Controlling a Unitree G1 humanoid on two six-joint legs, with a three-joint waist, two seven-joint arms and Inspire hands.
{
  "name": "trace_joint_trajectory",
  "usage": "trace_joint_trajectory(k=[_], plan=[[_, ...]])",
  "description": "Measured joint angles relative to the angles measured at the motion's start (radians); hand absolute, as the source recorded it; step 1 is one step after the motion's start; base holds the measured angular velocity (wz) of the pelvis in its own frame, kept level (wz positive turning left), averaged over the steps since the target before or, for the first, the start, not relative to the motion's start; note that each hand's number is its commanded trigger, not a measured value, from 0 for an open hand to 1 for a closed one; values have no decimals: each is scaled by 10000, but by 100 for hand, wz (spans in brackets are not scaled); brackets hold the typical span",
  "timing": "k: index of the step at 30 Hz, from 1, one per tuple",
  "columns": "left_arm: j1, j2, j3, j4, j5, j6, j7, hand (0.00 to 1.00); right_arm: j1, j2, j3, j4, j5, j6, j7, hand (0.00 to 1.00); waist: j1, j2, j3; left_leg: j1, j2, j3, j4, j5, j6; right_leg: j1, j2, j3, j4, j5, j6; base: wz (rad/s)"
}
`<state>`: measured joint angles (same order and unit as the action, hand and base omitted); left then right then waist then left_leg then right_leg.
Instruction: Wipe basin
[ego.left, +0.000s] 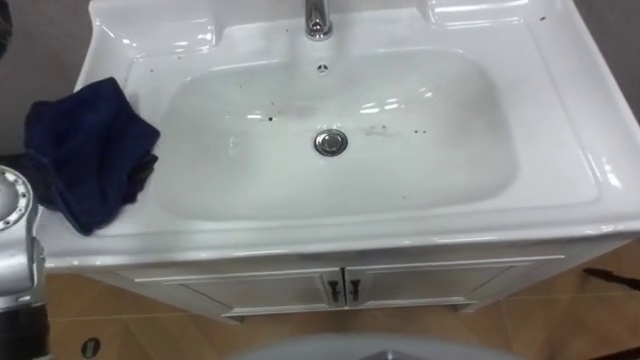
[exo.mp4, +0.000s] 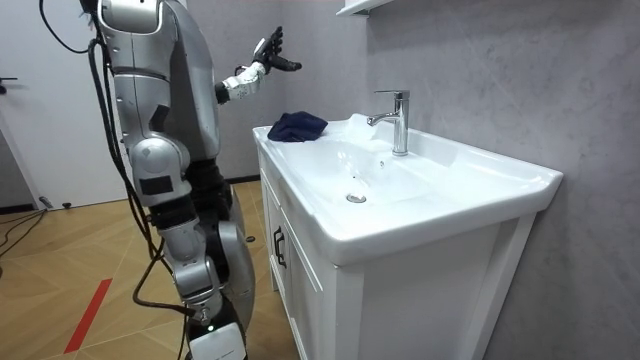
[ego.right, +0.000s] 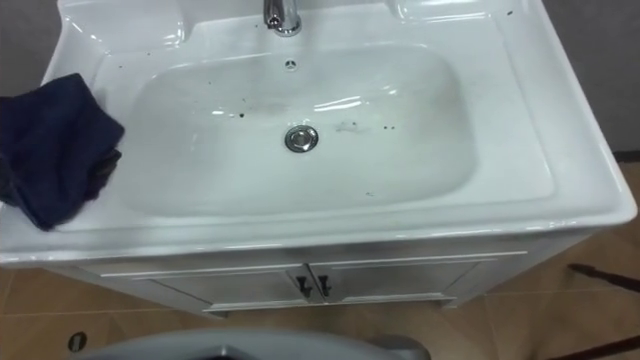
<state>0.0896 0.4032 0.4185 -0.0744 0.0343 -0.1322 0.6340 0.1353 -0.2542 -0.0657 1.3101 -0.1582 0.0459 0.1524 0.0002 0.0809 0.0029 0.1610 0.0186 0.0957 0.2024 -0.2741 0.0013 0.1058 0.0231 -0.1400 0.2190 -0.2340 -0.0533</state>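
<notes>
A white basin (ego.left: 450, 150) lies right below me, with dark specks (ego.left: 270, 118) near its chrome drain (ego.left: 331, 142). On the basin's left rim sits a crumpled dark blue cloth (ego.left: 85, 150), with nothing holding it. The room view has me standing upright at the vanity front. There my left hand (exo.mp4: 268, 55) is raised in the air with fingers spread open and nothing in it. It is above and short of the cloth (exo.mp4: 297, 126).
A chrome faucet (ego.left: 317, 18) stands at the back centre of the basin. Below the basin are white cabinet doors with dark handles (ego.left: 340, 290). A grey wall rises behind the vanity (exo.mp4: 480, 70), and the floor is wood (exo.mp4: 60, 290).
</notes>
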Motion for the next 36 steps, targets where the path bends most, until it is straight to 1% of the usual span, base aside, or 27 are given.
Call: trace_joint_trajectory(k=[1, 2, 4, 6, 7, 9, 10, 11, 12, 13, 14, 15, 16, 18, 19, 20, 21, 23, 24, 25, 27, 28, 31, 32, 34, 35, 36], plan=[[71, 0, 72, 6, 2, 0, 20, 0, 12, 0, 0, 0, -13, -17, 2, 0, 46, 2, -1, -4, 0, -1, -1, 0, 0, -9, 1, 0, 0, 0, 0, 0], [271, 2, 218, 91, -6, -38, 112, 0, 45, -7, -31, -9, -61, -9, -6, 0, 82, 10, -7, -3, -5, 0, -13, 0, 0, -8, -7, -12, -1, -2, 3, 0], [700, -2, 401, 543, -6, -80, 278, 0, 78, -59, -164, -20, -72, -7, -41, 0, 105, -28, 14, 11, -14, 0, -35, 11, 18, -4, -16, -20, -1, -6, 11, 3], [1194, -54, 405, 1636, -3, -57, 369, 0, 54, -77, -162, -24, -85, -3, -152, 0, 159, 10, -20, 21, -24, -5, -33, 13, 22, 3, -29, -26, 9, -12, 20, 0], [1261, -113, 407, 1924, -7, -18, 353, 0, 58, -74, -163, -49, -85, -5, -174, 0, 195, 10, -24, 20, -25, -7, -32, 13, 22, 3, -30, -31, 14, -14, 23, 0], [1569, -467, 420, 2710, -28, 29, 344, 0, 152, -60, -164, -71, -36, -6, -189, 0, 318, -56, -34, 6, -31, -35, -22, 13, 23, 10, -42, -71, 10, -16, 27, 7], [1617, -584, 420, 3132, -29, 30, 346, 0, 139, -51, -164, -72, 18, 0, -194, 0, 326, -88, -53, -15, -45, -128, -12, 14, 25, 11, -54, -137, -1, -19, 29, 16], [1624, -622, 420, 3377, -30, 27, 350, 0, 148, -41, -167, -70, 17, 8, -192, 0, 332, -184, -50, -46, -57, -198, -7, 22, 37, 10, -65, -190, -3, -25, 35, 24], [1691, -661, 385, 3937, -30, 19, 345, 0, 138, -38, -166, -94, 18, 42, -179, 0, 362, -241, -92, -85, -78, -287, -3, 38, 60, 5, -85, -273, 3, -32, 42, 16], [1864, -751, 245, 4477, -52, 20, 305, 0, 136, -46, -181, -182, 17, 141, -176, 0, 356, -246, -82, -75, -84, -286, 1, 49, 64, -7, -95, -282, -29, -33, 45, 9], [1974, -826, 138, 4731, -54, 29, 270, 0, 140, -47, -186, -215, 0, 163, -176, 0, 354, -214, -81, -73, -88, -290, 9, 49, 65, 1, -100, -294, -41, -33, 46, 0], [2171, -1003, -116, 5234, -49, 31, 129, 0, 132, -41, -190, -251, -49, 170, -178, 0, 353, -283, -74, -76, -105, -304, 19, 49, 65, 9, -129, -349, -31, -36, 55, 4], [2246, -1091, -272, 5525, -47, 31, 44, 0, 116, -38, -192, -258, -61, 171, -169, 0, 344, -338, -46, -86, -119, -331, 22, 52, 71, 17, -143, -374, -17, -40, 62, 11], [2354, -1322, -957, 7141, -57, 44, -402, 0, 53, -32, -180, -236, -22, 202, -133, 0, 356, -444, -24, -83, -166, -417, -1, 72, 105, 97, -196, -426, -17, -61, 99, 12], [2409, -1484, -1158, 7874, -150, 129, -645, 0, 113, -5, -170, -205, -33, 199, -67, 0, 347, -458, -35, 18, -172, -416, -10, 71, 105, 210, -195, -404, -60, -67, 109, 0], [2490, -1575, -1243, 8139, -266, 194, -770, 0, 123, 25, -164, -205, -34, 201, -53, 0, 347, -477, -46, 56, -171, -413, -21, 71, 106, 250, -189, -388, -93, -67, 110, 0], [2583, -1708, -1353, 8719, -327, 260, -1051, 0, 111, 87, -163, -230, -49, 201, -20, 0, 351, -527, -68, 44, -167, -416, -23, 70, 107, 261, -184, -395, -136, -63, 114, 0], [2638, -1845, -1510, 9489, -353, 395, -1417, 0, 123, 168, -147, -201, -23, 218, 31, 0, 346, -566, -91, -24, -168, -419, -6, 70, 107, 241, -197, -487, -152, -52, 120, 11], [2604, -1874, -1635, 10105, -338, 446, -1697, 0, 127, 183, -132, -134, -2, 254, 56, 0, 345, -573, -102, -58, -172, -438, 16, 70, 107, 245, -212, -549, -150, -52, 120, 14], [2590, -1881, -1710, 10409, -339, 483, -1849, 0, 120, 185, -133, -131, -3, 305, 67, 0, 343, -572, -102, -69, -173, -442, 31, 70, 107, 245, -215, -555, -150, -51, 121, 9], [2579, -1927, -1927, 11253, -340, 821, -2462, 0, 113, 192, -136, -130, -11, 411, 116, 0, 325, -571, -84, -99, -173, -461, 53, 70, 107, 232, -217, -579, -151, -52, 120, 3], [2569, -1953, -1944, 11392, -341, 931, -2614, 0, 106, 195, -139, -144, -53, 431, 115, 0, 313, -581, -69, -116, -173, -476, 57, 70, 107, 226, -219, -595, -152, -53, 120, 7], [2476, -2109, -2126, 11956, -398, 1505, -3491, 0, 59, 237, -134, -152, -87, 661, 139, 0, 281, -532, -46, -132, -175, -505, 57, 70, 107, 226, -233, -649, -141, -81, 120, 6], [2460, -2141, -2123, 12005, -395, 1616, -3641, 0, 56, 244, -134, -159, -91, 660, 155, 0, 277, -528, -45, -136, -175, -505, 56, 71, 107, 223, -234, -654, -138, -88, 118, 3], [2407, -2230, -2125, 12070, -390, 1951, -4270, 0, 39, 251, -141, -172, -104, 661, 281, 0, 265, -547, -47, -194, -170, -504, 78, 71, 107, 168, -236, -668, -121, -108, 112, 0], [2364, -2243, -2125, 12104, -386, 2012, -4426, 0, 35, 250, -144, -174, -108, 661, 301, 0, 265, -555, -47, -223, -169, -504, 108, 71, 107, 155, -236, -670, -124, -107, 111, 3], [2256, -2249, -2144, 12152, -357, 2180, -4749, 0, 35, 250, -141, -184, -145, 667, 315, 0, 264, -558, -47, -293, -167, -504, 194, 71, 106, 145, -235, -669, -147, -100, 111, 0]])
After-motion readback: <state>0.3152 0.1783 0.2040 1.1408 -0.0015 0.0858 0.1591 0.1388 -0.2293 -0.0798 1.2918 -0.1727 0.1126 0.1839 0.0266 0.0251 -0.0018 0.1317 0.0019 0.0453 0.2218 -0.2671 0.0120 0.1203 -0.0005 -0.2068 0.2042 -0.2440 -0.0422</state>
